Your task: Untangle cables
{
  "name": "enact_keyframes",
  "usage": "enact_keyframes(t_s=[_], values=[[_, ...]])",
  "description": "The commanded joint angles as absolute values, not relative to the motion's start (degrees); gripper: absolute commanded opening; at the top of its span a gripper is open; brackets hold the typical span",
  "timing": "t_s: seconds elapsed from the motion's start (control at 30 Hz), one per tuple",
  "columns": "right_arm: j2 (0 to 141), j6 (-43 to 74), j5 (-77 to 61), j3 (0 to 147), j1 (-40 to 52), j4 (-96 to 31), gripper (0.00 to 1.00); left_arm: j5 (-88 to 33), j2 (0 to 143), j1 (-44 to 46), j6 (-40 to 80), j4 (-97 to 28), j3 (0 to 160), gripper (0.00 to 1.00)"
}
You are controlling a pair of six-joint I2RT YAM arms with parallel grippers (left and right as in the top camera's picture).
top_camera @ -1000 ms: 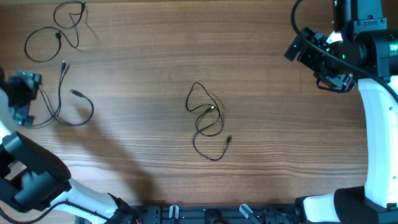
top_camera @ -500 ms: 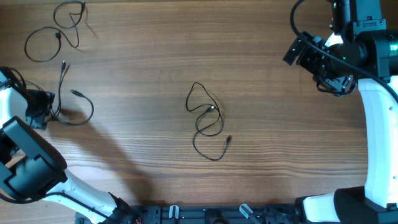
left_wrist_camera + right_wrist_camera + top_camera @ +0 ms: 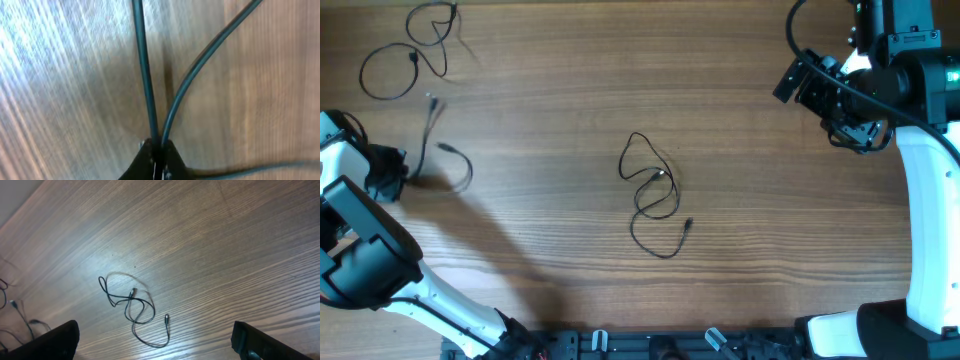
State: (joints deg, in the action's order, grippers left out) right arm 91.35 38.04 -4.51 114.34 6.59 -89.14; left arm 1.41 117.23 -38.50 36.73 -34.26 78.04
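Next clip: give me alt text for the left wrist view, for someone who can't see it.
Close-up of the left end effector pinched shut on a thin black cable, whose two strands fan upward from the fingertips over a wooden table. Another blurred dark strand runs along the bottom right.

From the left pincer (image 3: 156,159) the first cable (image 3: 145,75) runs out over the desk (image 3: 540,110). The second cable (image 3: 412,58) lies beyond it, and the third cable (image 3: 658,177) lies midway toward the right pincer (image 3: 805,85).

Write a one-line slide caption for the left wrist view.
Left claw pinched shut on two strands of thin black cable that fan away across the wooden table.
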Motion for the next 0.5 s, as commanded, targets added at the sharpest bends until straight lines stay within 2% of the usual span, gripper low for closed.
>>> enact_keyframes(t_s=[0.0, 0.2, 0.33, 0.47], values=[[91.72, 37.98, -5.23, 113.86, 6.94, -89.25, 0.99, 0.95, 118.32, -38.3, 36.42, -31.51, 77.67, 0.04], [91.72, 38.59, -5.21, 113.86, 6.94, -88.64, 0.99, 0.4, 118.32, -38.04, 35.77, -25.54, 77.67, 0.04], [91.72, 39.29, -5.23, 113.86, 6.94, -88.07, 0.99, -7.09, 118.32, -36.73, 33.26, -20.47, 77.67, 0.04], [91.72, 39.59, -5.23, 113.86, 6.94, -88.05, 0.99, -6.81, 118.32, -34.92, 33.26, -17.72, 77.67, 0.04]])
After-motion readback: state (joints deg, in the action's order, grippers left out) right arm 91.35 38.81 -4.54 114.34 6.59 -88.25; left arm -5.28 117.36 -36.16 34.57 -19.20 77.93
